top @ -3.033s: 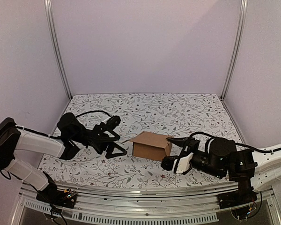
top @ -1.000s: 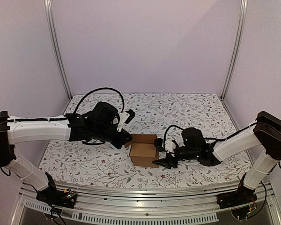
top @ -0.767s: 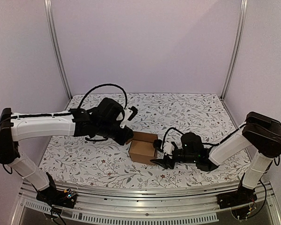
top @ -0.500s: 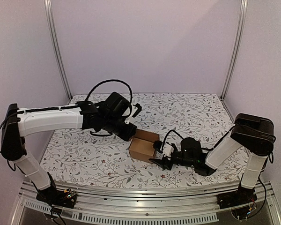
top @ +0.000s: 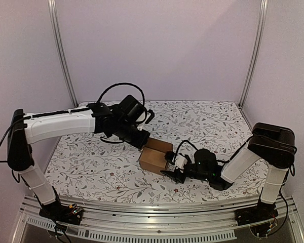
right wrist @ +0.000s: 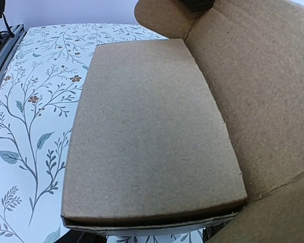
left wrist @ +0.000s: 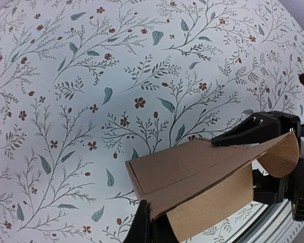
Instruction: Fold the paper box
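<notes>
Left wrist view: left jaws pinch the paper box [left wrist: 192, 172] at its edge, right jaws spread around its flap.

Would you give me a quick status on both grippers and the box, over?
Left gripper shut on the paper box, far edge. Right gripper open, jaws astride its right-hand flap. Box partly folded, flaps up. No obstruction seen.

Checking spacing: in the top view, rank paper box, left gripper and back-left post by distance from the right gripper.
1. paper box, against the right gripper.
2. left gripper, on the box's far edge.
3. back-left post, far left.
</notes>
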{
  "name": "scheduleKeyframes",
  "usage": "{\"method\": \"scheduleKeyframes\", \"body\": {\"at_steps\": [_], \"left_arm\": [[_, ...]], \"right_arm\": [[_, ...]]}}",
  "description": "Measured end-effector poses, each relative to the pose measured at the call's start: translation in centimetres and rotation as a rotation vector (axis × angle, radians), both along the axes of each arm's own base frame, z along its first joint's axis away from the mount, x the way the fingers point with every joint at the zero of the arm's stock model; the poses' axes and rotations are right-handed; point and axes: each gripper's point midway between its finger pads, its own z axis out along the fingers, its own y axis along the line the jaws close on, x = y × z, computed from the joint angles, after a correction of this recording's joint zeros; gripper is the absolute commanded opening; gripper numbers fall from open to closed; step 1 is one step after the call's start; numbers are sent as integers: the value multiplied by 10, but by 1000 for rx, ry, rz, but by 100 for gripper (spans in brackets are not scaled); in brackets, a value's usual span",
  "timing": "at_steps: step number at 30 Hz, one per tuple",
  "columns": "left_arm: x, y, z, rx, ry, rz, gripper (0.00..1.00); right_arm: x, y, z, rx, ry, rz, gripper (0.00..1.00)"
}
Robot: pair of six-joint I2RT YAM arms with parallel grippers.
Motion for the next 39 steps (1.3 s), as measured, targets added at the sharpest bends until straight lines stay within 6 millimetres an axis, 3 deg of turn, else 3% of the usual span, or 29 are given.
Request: {"method": "scheduleKeyframes", "body": {"at_steps": [20,39], "left_arm": [[9,6,5,38,94,49,0],[29,18,-16,-107,38,262,0]], "right_arm": [[8,10,-1,-65,-12,-12,36],[16,20,-3,-107,118,-54,37]]}}
